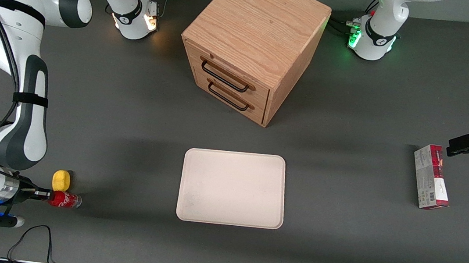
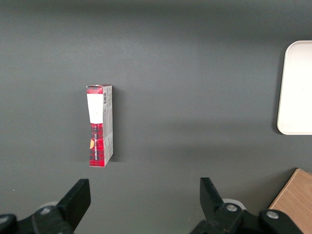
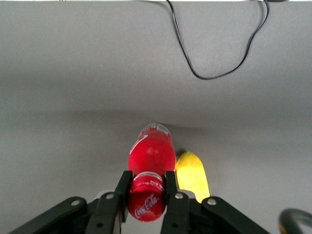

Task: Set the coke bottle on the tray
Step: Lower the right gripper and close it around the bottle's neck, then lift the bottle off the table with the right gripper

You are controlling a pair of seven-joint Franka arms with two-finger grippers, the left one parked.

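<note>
Right wrist view: gripper [image 3: 146,195] jaws clamp coke bottle [image 3: 151,156], hiding its cap sides.

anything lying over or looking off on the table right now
The coke bottle stands upright, cap end clamped in the claw, beside the yellow lemon-like object. The carton lies flat. The tray sits bare; nothing spilled.

end effector [image 3: 147,192] clamping coke bottle [image 3: 150,161] — lemon [image 3: 191,174] beside
</note>
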